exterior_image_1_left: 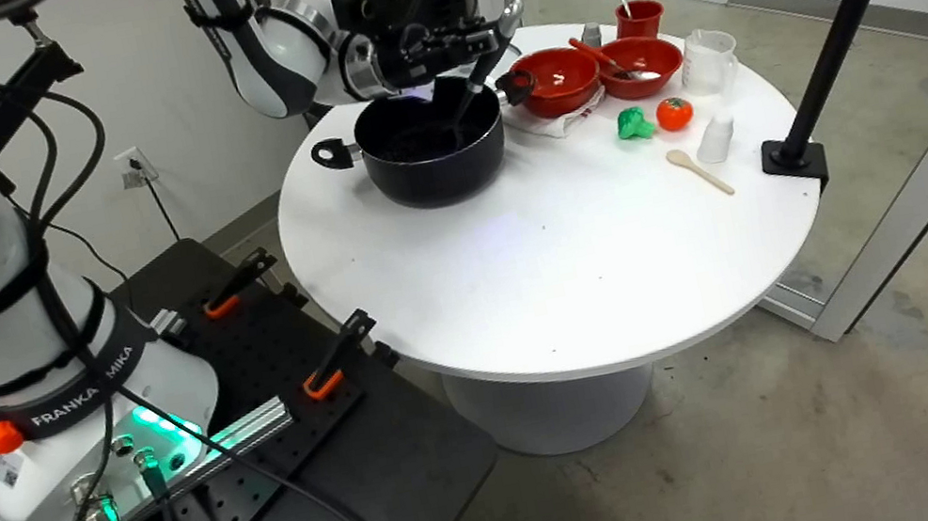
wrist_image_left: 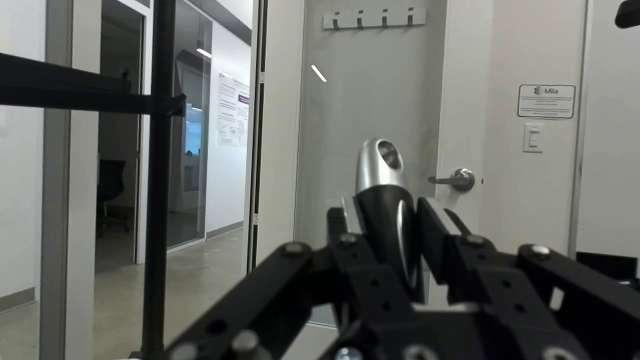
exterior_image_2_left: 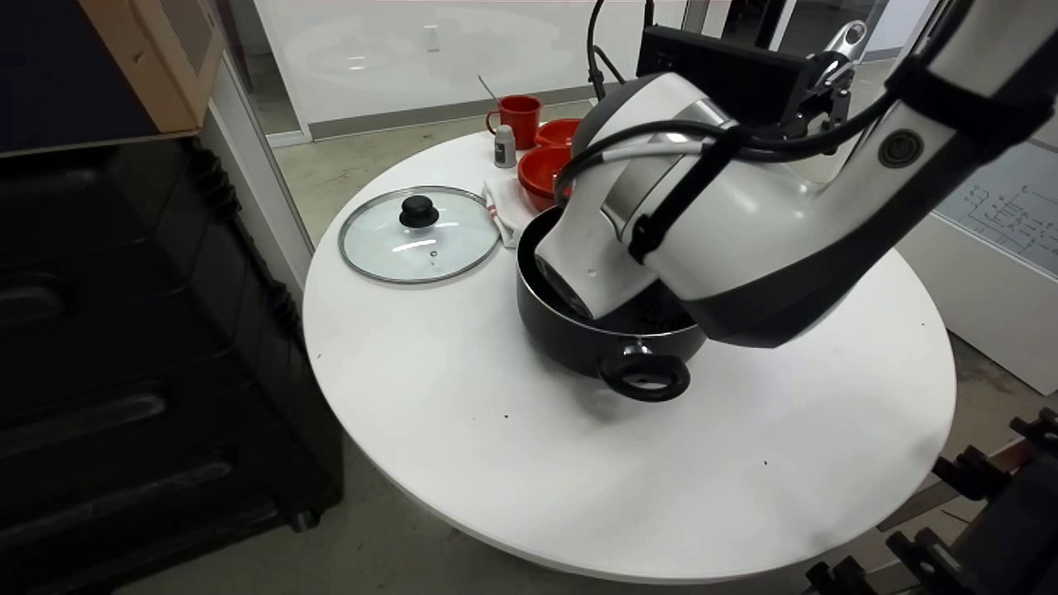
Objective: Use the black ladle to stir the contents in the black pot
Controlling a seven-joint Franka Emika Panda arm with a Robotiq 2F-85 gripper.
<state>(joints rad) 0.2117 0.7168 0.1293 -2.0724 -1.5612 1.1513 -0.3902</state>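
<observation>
In an exterior view, my end effector (exterior_image_1_left: 486,42) holds the black ladle (exterior_image_1_left: 486,63) slanting into the black pot (exterior_image_1_left: 437,172), far left on the table (exterior_image_1_left: 563,281); pushing its wall hard could slide the pot toward the red bowl (exterior_image_1_left: 561,98) just right of it. In an exterior view, my wrist (exterior_image_2_left: 597,260) hangs low across the pot, contact hidden; a lower dip might strike the rim. In the wrist view, my fingers (wrist_image_left: 434,235), parted only by the handle, pinch it; stirring drag could twist it loose

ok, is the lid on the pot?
No, in an exterior view the lid lies on the table, beside the pot.
</observation>
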